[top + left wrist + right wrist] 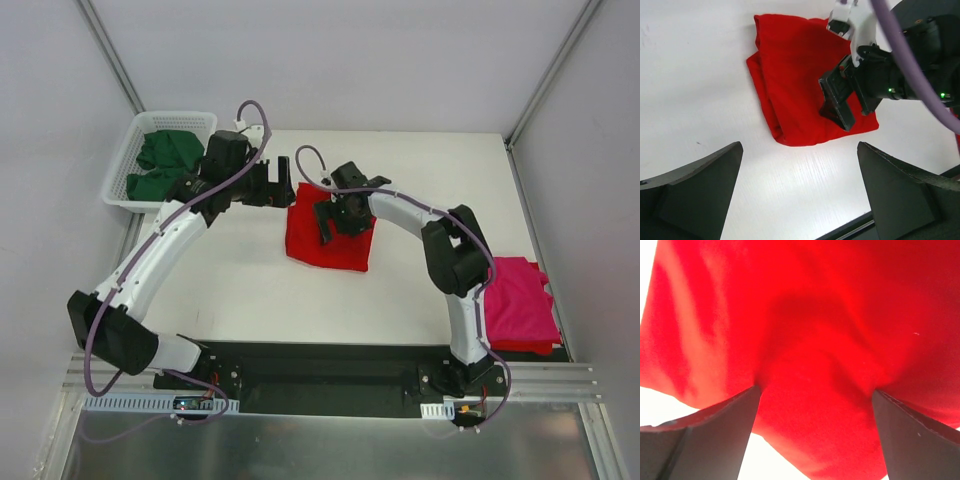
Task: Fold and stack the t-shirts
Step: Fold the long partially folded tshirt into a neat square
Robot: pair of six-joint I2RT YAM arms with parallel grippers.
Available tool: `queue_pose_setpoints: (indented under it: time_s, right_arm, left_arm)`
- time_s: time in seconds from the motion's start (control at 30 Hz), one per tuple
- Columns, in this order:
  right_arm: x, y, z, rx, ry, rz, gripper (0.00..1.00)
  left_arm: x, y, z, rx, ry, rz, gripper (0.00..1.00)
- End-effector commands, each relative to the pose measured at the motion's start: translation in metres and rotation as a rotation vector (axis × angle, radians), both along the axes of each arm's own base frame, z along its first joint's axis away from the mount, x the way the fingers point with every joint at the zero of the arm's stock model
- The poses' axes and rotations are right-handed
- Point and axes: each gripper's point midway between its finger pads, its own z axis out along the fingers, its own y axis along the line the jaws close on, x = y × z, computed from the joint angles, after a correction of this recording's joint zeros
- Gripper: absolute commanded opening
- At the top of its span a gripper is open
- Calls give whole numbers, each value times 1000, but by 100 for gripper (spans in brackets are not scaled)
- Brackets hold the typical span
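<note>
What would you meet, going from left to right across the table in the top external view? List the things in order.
white basket holding dark green t-shirts → left gripper → red t-shirt → magenta-pink t-shirt

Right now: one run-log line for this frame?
red t-shirt: folded, centre; right gripper: open, pressing down on it; left gripper: open, hovering beside it; magenta t-shirt: folded, far right
</note>
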Motion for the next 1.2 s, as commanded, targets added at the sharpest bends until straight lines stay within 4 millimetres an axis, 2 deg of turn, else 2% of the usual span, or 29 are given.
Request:
queue_pose_setpoints:
  time_s: [0.0,0.1,0.2,0.27,0.37,0.47,0.53,0.7,0.87,1.13,1.17]
  right_arm:
    - [-16,-31,14,-166,16,73,98]
    - [-20,-53,18,-297,20,103,99]
    - [-35,-55,14,-331,115,112,100]
    - [-48,-43,6,-277,158,90,100]
    - [-69,-11,0,-170,207,58,100]
    - [-91,10,-10,-181,233,94,100]
    - [-99,18,-15,-182,240,73,96]
    - [-121,63,-17,-48,286,64,96]
    - [-121,99,-2,108,305,-16,96]
    - [-110,152,27,408,427,-297,96]
    - [-102,163,38,483,423,-318,96]
  left_arm:
    - [-14,9,9,8,-24,21,99]
    - [-19,9,12,3,-30,11,99]
    - [-21,10,12,2,-31,6,99]
    - [-23,10,14,1,-35,2,99]
    - [-26,12,13,5,-33,3,99]
    - [-29,14,17,5,-45,2,99]
    - [-32,17,22,2,-60,10,99]
    - [-40,20,31,-10,-72,14,99]
    - [-48,24,37,-18,-77,19,99]
    - [-60,32,46,-19,-100,37,99]
    - [-60,34,46,-12,-102,44,99]
